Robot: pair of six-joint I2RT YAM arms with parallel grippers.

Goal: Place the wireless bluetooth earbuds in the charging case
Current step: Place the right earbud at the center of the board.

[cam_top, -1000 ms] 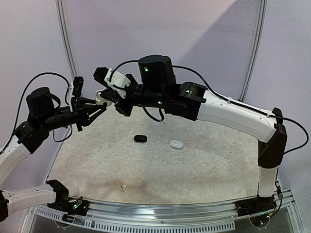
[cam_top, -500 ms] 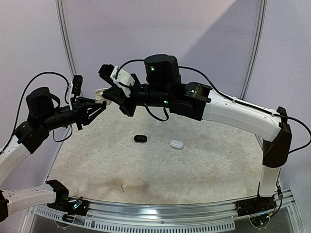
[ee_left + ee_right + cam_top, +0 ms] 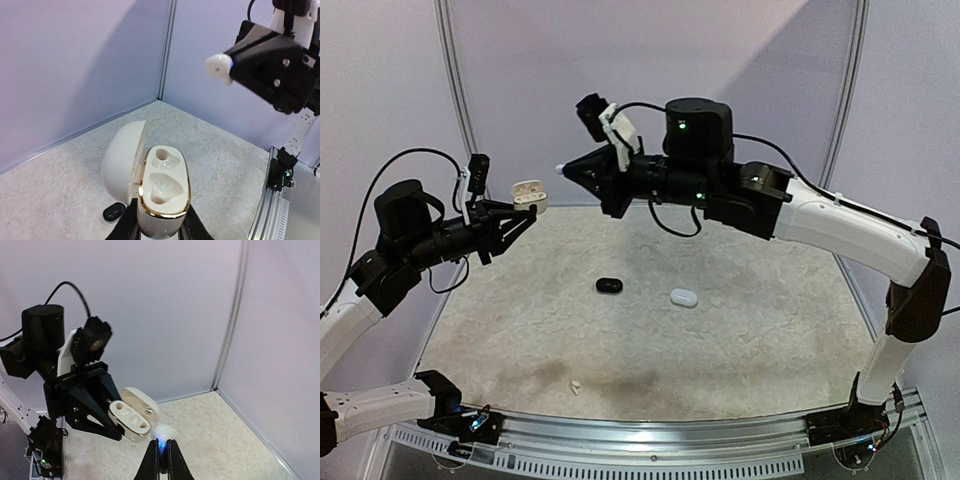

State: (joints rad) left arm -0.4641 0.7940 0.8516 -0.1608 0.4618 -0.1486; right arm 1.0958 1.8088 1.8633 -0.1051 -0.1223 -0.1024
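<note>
My left claw is clamped around the lower body of the white charging case, holding it up in the air well above the desk rather than leaving it lying flat. Raised like this, with the lid swung open to one side and the gold-rimmed face turned upward, both wells are presented toward my other arm, and both look empty. My right claw is pinched shut on a single white earbud, which sits at the very tips of the fingers so that most of the bud pokes out past them. I judge that leaves the fingers out of the way when the bud goes down into a well. The bud and the case are apart, with a clear gap of air between them in the overhead view, so the insertion is not yet done. I think the next move carries the bud away from the case, and a later insertion needs it turned to match the shape of one well, because the wells are contoured and a crooked bud would ride on the rim or slip from my tips. Down on the desk lie a closed black case and a closed white case, near each other, and a loose white bud lies alone near the front edge.
</note>
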